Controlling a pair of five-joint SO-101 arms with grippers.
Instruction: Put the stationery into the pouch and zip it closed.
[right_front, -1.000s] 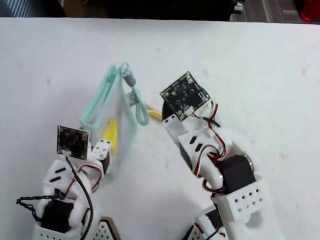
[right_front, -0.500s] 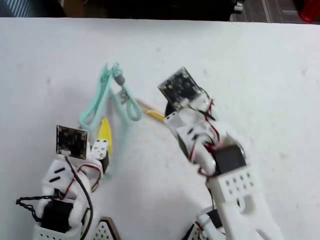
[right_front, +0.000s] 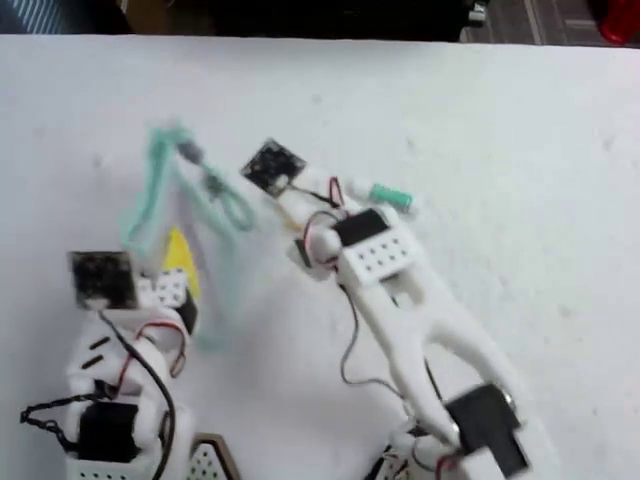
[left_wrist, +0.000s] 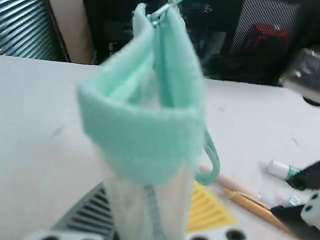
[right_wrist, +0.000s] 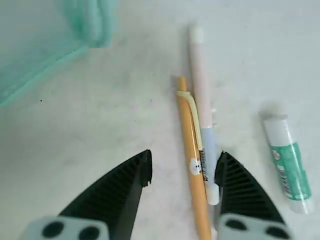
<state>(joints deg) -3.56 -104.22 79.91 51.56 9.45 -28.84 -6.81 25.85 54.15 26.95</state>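
Two hands: the right hand (right_wrist: 183, 167), fingers spread wide, straddles the orange plastic pen (right_wrist: 192, 150) beside the pale pink pen (right_wrist: 200, 85); the left hand (right_front: 178, 272) clamps the mint-green fabric pouch (left_wrist: 150, 115).

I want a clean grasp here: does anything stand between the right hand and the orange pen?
One thing does. The right hand is open over the orange pen. A pale pen lies against it, inside the fingers' span, so both might get pinched. The glue stick lies apart. The left hand holds the pouch.
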